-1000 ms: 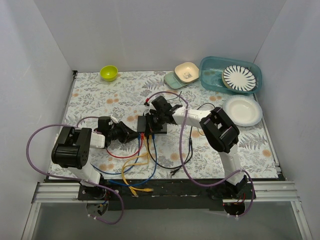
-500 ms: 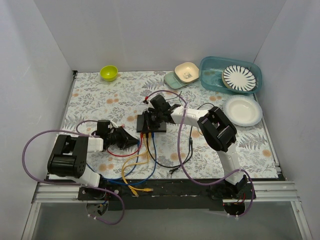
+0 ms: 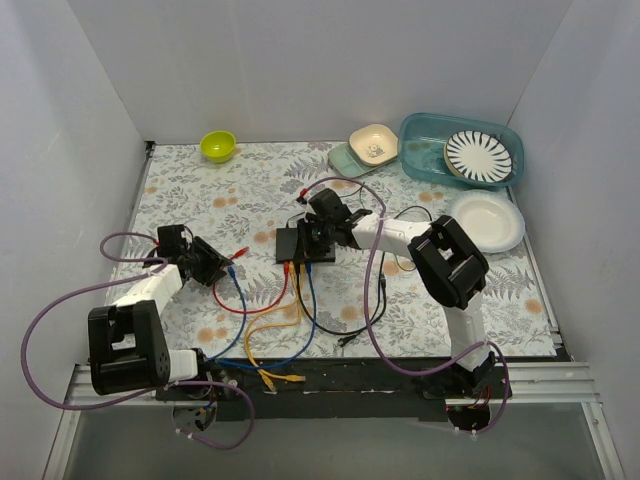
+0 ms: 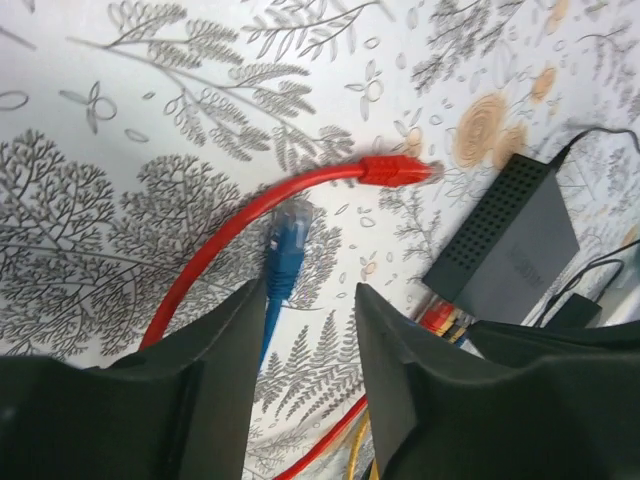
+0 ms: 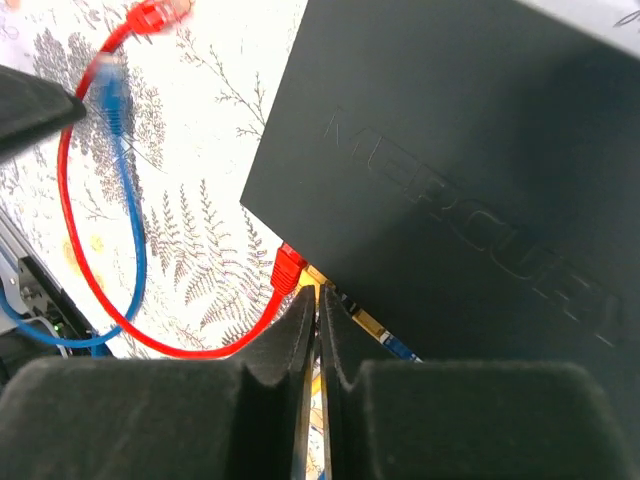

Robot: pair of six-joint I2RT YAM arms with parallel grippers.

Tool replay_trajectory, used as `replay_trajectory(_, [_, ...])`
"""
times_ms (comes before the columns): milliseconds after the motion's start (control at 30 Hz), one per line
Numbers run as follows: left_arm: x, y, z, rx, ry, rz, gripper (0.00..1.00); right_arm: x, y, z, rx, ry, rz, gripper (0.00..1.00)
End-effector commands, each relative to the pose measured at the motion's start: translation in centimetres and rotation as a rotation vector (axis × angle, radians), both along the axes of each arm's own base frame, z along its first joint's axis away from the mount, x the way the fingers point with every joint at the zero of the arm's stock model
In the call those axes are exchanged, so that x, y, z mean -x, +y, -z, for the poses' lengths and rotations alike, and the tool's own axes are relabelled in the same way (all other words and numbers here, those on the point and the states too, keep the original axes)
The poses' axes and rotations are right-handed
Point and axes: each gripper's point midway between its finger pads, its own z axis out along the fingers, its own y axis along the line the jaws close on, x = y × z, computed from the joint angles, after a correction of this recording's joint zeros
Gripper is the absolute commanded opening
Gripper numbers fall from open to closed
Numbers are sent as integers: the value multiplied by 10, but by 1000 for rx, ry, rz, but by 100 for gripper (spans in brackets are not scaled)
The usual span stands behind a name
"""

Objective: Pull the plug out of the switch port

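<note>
Switch (image 3: 300,243) on floral table (image 3: 450,290), white walls (image 3: 300,70) around — left claw (image 4: 310,300) parted, right claw (image 5: 319,300) pressed together

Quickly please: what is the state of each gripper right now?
Left gripper: open; blue cable plug lies free ahead of it.
Right gripper: closed, holding nothing.

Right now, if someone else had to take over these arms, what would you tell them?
The left pincer is open, with the loose blue plug on the mat just ahead of its tips, beside a loose red plug.
The right pincer is shut, tips at the switch edge where other plugs sit in.
Done: the blue plug is out.
Left: probably only backing both arms away.
</note>
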Motion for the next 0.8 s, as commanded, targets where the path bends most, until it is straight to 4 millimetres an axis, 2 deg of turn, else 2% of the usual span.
replay_trajectory(0, [3, 4, -3, -23, 24, -8, 48, -13, 2, -41, -53, -103, -2, 14])
replay_trajectory(133, [-15, -11, -36, 74, -131, 22, 54, -35, -1, -44, -70, -95, 51, 16])
replay_trajectory(267, [-19, -55, -65, 291, -263, 155, 57, -62, -9, -31, -92, -14, 130, 15])
replay_trajectory(333, [-20, -73, -72, 311, -310, 217, 57, -70, -11, -22, -90, 3, 144, 15])
replay_trajectory(400, [-18, -86, -70, 320, -309, 260, 56, -76, -14, -10, -75, 25, 159, 14])
replay_trajectory(433, [-14, -104, -72, 332, -315, 319, 56, -80, -14, -10, -74, 23, 162, 14])
replay_trajectory(467, [-13, -110, -71, 337, -314, 338, 55, -80, -16, -6, -64, 34, 164, 14])
replay_trajectory(533, [-8, -126, -63, 351, -291, 379, 52, -80, -16, 2, -52, 40, 160, 14])
replay_trajectory(633, [-2, -139, -48, 370, -258, 403, 47, -76, -17, 7, -47, 57, 156, 13])
replay_trajectory(767, [5, -144, -29, 371, -213, 409, 40, -69, -24, 16, -32, 74, 158, 13])
